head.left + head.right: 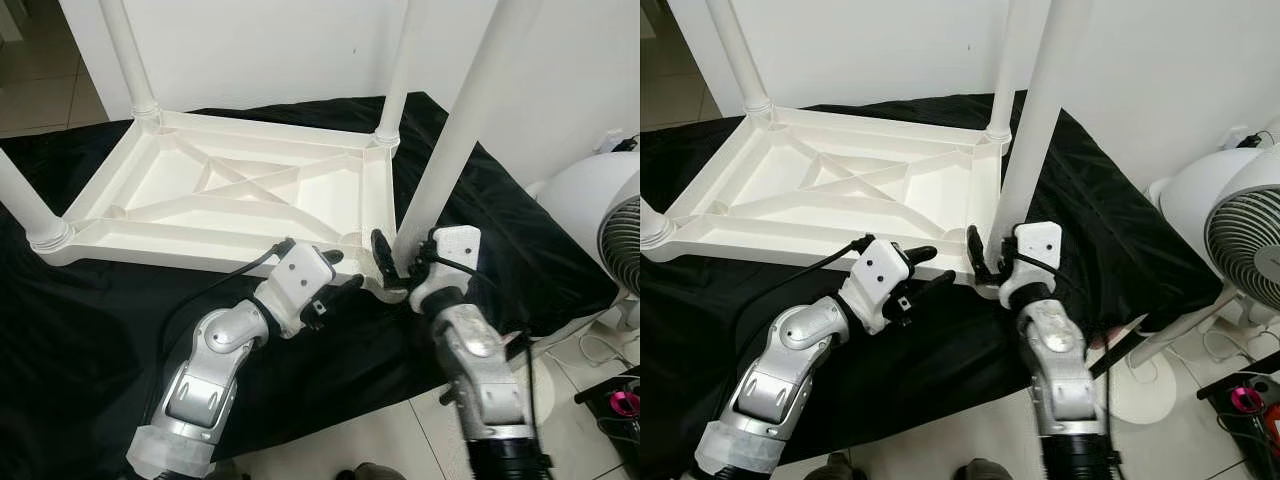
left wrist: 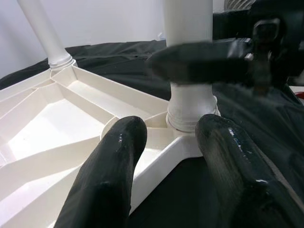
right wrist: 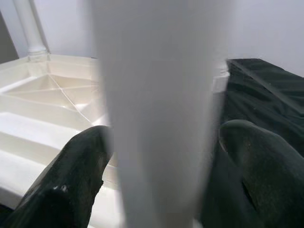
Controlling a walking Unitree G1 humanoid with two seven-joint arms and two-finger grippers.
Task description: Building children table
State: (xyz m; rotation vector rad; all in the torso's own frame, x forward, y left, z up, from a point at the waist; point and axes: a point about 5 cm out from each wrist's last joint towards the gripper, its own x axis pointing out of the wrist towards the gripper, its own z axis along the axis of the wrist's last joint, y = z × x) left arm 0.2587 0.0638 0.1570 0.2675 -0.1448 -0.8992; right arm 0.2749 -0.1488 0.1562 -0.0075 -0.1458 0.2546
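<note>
While upside down on black cloth (image 1: 120,330): table (image 1: 240,200), near corner leg (image 1: 450,150) upright. Right end effector (image 1: 395,265) open around leg base. Left end effector (image 1: 335,280) spread apart, just beside socket (image 2: 190,121).

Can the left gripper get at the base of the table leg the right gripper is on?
Probably yes: the left gripper is open beside the corner socket, nothing between. The right gripper straddles the leg just above.
</note>
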